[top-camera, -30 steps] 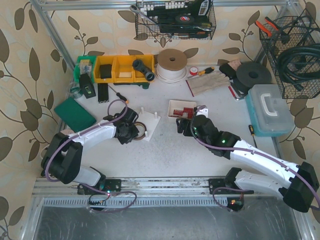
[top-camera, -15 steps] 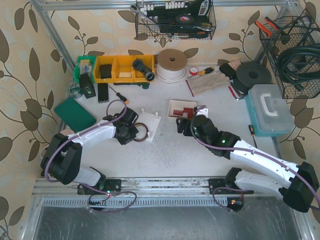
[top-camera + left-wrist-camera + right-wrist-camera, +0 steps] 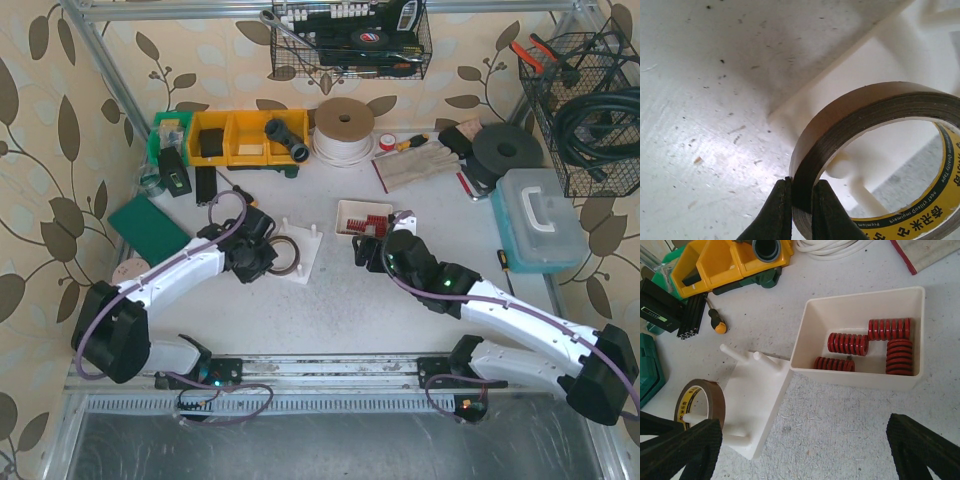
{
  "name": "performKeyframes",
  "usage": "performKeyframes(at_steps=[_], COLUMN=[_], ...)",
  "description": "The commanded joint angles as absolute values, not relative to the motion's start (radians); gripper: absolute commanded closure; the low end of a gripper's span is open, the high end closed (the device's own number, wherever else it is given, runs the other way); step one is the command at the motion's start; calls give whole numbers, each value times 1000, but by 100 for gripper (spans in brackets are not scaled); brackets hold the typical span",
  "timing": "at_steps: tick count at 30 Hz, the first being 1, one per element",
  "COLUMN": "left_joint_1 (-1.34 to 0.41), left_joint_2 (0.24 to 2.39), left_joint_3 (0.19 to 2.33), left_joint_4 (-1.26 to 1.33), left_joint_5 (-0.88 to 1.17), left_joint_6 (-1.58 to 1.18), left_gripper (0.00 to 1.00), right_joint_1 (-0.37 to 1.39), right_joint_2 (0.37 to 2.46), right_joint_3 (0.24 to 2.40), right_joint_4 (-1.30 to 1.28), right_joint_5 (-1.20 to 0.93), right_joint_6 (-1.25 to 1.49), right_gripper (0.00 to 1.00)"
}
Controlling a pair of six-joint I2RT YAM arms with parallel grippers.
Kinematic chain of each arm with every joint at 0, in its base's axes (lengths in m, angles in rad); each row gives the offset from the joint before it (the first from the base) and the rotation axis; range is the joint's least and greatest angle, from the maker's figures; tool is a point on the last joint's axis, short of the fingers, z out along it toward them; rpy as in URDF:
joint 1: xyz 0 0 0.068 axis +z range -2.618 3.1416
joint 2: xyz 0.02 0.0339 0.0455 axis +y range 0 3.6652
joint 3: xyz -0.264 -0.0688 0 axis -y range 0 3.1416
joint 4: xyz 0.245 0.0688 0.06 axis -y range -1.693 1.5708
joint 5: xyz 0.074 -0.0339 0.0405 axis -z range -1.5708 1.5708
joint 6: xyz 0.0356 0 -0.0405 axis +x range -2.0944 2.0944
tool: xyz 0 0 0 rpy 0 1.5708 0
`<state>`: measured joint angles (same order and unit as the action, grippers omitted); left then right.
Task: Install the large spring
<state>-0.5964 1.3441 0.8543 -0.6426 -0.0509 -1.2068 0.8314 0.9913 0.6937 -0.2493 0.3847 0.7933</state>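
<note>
Pinching the wall of a brown tape roll (image 3: 850,120), the left gripper (image 3: 801,187) has its two dark fingers closed almost together on the edge of the band at the roll's 8 o'clock side in the left wrist view. The roll stands on edge, tilted, over the white peg base (image 3: 880,65), and a white peg shows through its opening; the yellow printed liner is visible inside the ring. In the top view the left gripper (image 3: 268,258) and the tape roll (image 3: 283,255) sit at the 9 o'clock side of the peg base (image 3: 300,245), which lies on the table (image 3: 330,300). The right gripper (image 3: 802,450) is spread wide with nothing between its fingers, hanging above bare table at the 6 o'clock side of the white tray (image 3: 860,377). Four red springs (image 3: 848,344) lie inside that tray, untouched: two across the middle and 1 o'clock area, one along the 3 o'clock wall, and a slimmer-looking one at the 7 o'clock corner. From the tray, the peg base (image 3: 757,405) is just beside it at 8 o'clock, and the tape roll (image 3: 700,402) is farther out the same way. A small screwdriver (image 3: 715,320) and yellow bins (image 3: 715,260) lie toward 10 o'clock.
</note>
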Motion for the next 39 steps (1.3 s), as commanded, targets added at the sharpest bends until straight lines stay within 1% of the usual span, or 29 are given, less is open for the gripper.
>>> performKeyframes(at_steps=[1, 5, 7, 10, 15, 21, 27, 33, 39], left_joint_1=[-617, -624, -622, -566, -379, -199, -55, 4, 22], left_joint_2=[1291, 1261, 1247, 1269, 1369, 1574, 1774, 1943, 2042], left_joint_3=[949, 1065, 1126, 1252, 1350, 1455, 1488, 1613, 1680], left_joint_4=[-707, -812, -846, -916, -931, -951, -890, -858, -818], left_joint_5=[-12, -29, -77, -122, -38, -75, -81, -67, -59], left_joint_6=[-1223, -1200, -1161, -1050, -923, -757, -717, -710, -740], left_gripper=[100, 100, 100, 100, 100, 100, 100, 100, 100], right_joint_1=[837, 836, 836, 836, 836, 837, 836, 836, 811], right_joint_2=[976, 971, 972, 982, 975, 979, 1030, 1049, 1062], right_joint_3=[681, 677, 671, 674, 672, 664, 696, 719, 724], right_joint_4=[-238, -229, -223, -218, -214, -179, -169, -188, -192], right_joint_5=[389, 384, 382, 373, 381, 354, 339, 341, 310], right_joint_6=[800, 800, 802, 802, 797, 773, 746, 737, 738], right_gripper=[11, 12, 12, 12, 12, 12, 12, 11, 11])
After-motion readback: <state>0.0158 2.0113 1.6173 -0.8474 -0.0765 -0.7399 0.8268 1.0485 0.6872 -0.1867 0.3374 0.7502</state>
